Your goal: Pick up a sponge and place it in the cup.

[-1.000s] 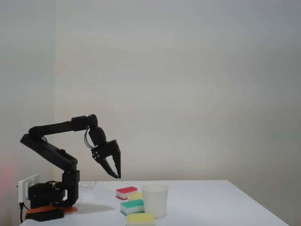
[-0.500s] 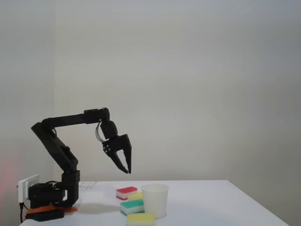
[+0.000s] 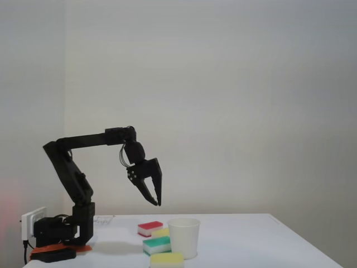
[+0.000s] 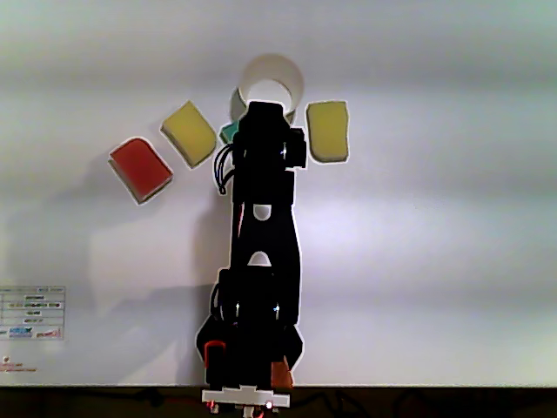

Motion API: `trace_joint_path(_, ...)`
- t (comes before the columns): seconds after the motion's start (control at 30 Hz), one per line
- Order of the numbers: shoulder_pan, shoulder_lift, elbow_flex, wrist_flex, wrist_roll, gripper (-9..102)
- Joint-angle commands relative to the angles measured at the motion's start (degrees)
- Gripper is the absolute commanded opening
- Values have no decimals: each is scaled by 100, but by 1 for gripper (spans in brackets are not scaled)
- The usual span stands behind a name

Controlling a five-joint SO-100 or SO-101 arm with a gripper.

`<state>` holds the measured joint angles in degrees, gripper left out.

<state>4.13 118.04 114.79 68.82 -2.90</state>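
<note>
Your arm (image 3: 72, 167) has swung up and forward over the last second, and the gripper (image 3: 156, 202) now hangs in the air above the green sponge, fingers slightly spread and holding nothing. Moving right in the fixed view, the green sponge (image 3: 157, 244) lies against the cup (image 3: 183, 237), with the sponge (image 3: 167, 259) in front, just beside the cup's base. You are closer to the cluster, but the grasp has not begun; a descent is still needed.
</note>
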Motion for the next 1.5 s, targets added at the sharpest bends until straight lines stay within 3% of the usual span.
trace_joint_path(0.0,264,-97,-387,88,-132,0)
trace_joint_path(0.67,1626,-1652,-1652,352,-97,0)
trace_joint_path(1.0,1775,-2812,-2373,9,-88,0)
trace_joint_path(1.47,1731,-3094,-1969,-404,-18,0)
